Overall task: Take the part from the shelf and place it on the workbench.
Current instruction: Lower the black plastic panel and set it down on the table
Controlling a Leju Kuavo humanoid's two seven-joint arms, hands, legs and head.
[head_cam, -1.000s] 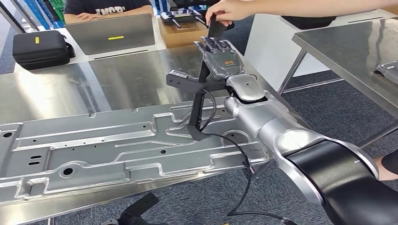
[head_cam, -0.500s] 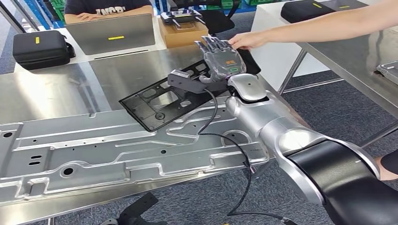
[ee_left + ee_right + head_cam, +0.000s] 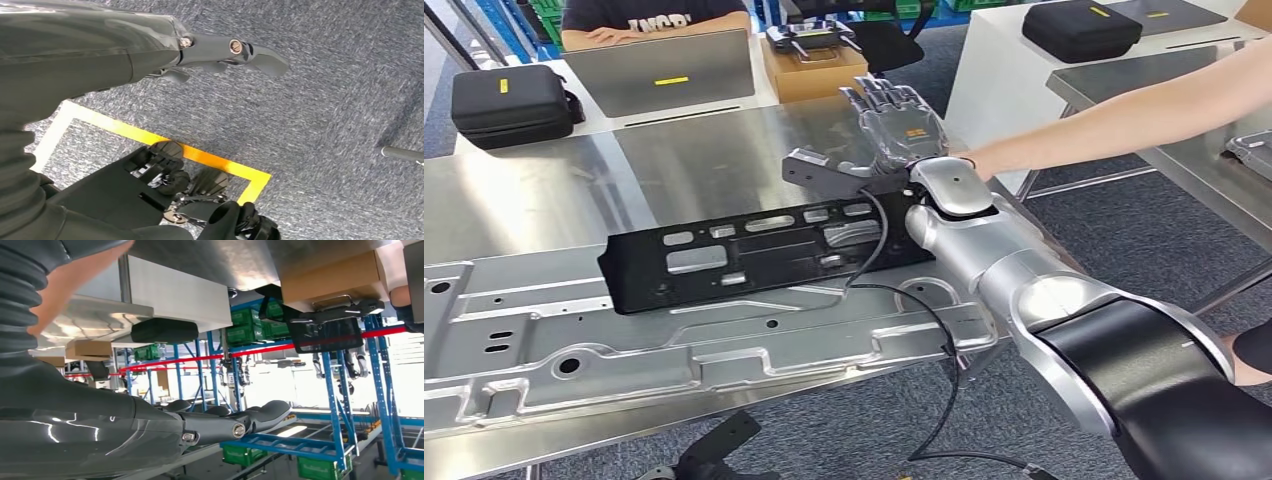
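Steel workbench (image 3: 554, 190) fills the head view, with one long silver stamped panel (image 3: 624, 330) lying across its near edge. One black part (image 3: 754, 245) lies flat on that panel and the bench, its right end hidden behind the right wrist. One right hand (image 3: 889, 115) stretches flat over the bench at about 1 o'clock from the part, fingers straight and spread, holding nothing. A person's arm (image 3: 1124, 115) reaches in from 2 o'clock; its hand is hidden behind the robot's wrist. One left hand (image 3: 220, 55) hangs over grey carpet, fingers extended, empty. Two black cases (image 3: 509, 100) sit on tables behind; one person is cut off at 11 o'clock.
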